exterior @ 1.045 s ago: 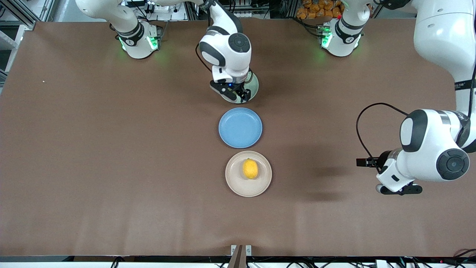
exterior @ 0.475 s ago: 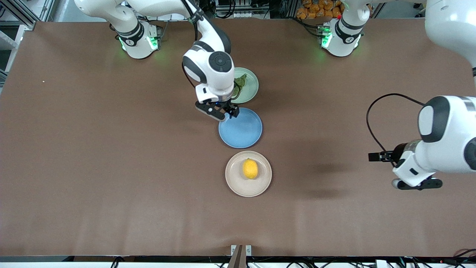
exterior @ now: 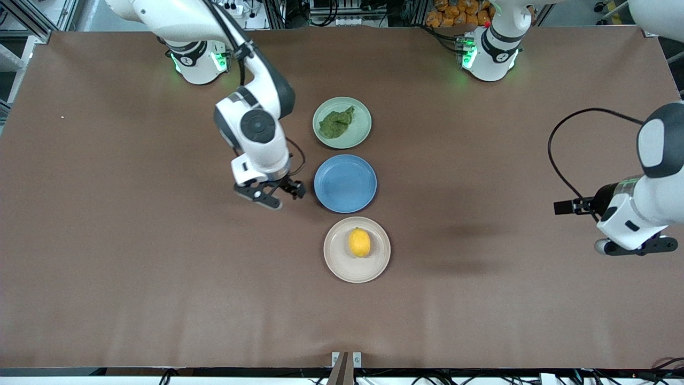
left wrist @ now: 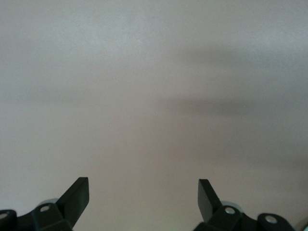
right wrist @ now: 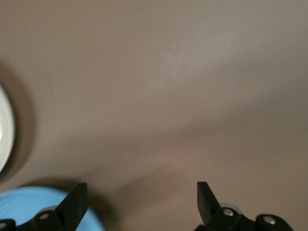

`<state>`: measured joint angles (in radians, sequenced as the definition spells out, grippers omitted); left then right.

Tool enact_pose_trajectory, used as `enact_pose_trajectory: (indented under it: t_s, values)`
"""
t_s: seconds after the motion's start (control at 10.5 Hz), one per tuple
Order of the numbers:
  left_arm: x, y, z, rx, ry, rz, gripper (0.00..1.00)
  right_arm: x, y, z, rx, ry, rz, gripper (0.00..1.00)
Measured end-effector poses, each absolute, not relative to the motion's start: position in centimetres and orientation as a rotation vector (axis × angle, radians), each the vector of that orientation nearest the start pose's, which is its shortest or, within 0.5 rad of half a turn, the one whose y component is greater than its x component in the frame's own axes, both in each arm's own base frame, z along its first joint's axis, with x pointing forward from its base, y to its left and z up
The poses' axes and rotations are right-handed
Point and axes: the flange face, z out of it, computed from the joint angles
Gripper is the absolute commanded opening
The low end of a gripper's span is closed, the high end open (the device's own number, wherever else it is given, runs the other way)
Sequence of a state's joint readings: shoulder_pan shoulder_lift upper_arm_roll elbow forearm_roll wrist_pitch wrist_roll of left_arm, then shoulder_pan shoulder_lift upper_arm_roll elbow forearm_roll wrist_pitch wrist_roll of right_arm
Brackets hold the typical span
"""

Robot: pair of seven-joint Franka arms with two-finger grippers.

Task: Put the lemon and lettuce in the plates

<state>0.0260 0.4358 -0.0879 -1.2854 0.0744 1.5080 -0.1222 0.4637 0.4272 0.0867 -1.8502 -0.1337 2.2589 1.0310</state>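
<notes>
Front view: lettuce [exterior: 336,122] lies in the mint plate [exterior: 361,128], nearest the robots' edge of the tabletop [exterior: 133,267]. Lemon [exterior: 359,243] sits in the cream plate [exterior: 342,267], nearest the camera; blue plate [exterior: 345,183] between them. Right gripper [exterior: 278,195] hangs over bare tabletop beside the blue plate. Left gripper [exterior: 633,248] hangs over the left arm's end.

Left wrist view: fingers [left wrist: 77,195] wide apart, holding nothing.

Right wrist view: fingers [right wrist: 76,202] wide apart, holding nothing.

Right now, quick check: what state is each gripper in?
Left gripper: open, holding nothing, over bare table at the left arm's end.
Right gripper: open, holding nothing, over bare table beside the blue plate.
</notes>
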Motion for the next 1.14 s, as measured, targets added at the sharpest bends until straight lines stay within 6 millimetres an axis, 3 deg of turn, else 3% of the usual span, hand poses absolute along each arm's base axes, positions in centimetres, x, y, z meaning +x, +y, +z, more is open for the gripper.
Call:
enact_pose_trajectory:
  t_s: [0.28,0.47,0.76,1.14]
  values:
    - [63.6,-1.6,54.1,-3.07,-0.034,0.289,1.0,58.5,26.4,31.0,-3.112,0.657,-0.084,1.0]
    - [62.0,-1.7,56.7,-3.071,-0.029,0.245,1.0,60.8,21.0,32.1,-3.059,0.681,-0.055,1.0]
    - [60.7,-3.8,57.9,-3.075,0.027,0.227,1.0,62.8,12.8,33.4,-2.973,0.64,0.027,1.0]
    - [59.2,-4.4,58.7,-3.075,0.042,0.222,1.0,61.6,8.7,35.1,-3.02,0.441,0.089,1.0]
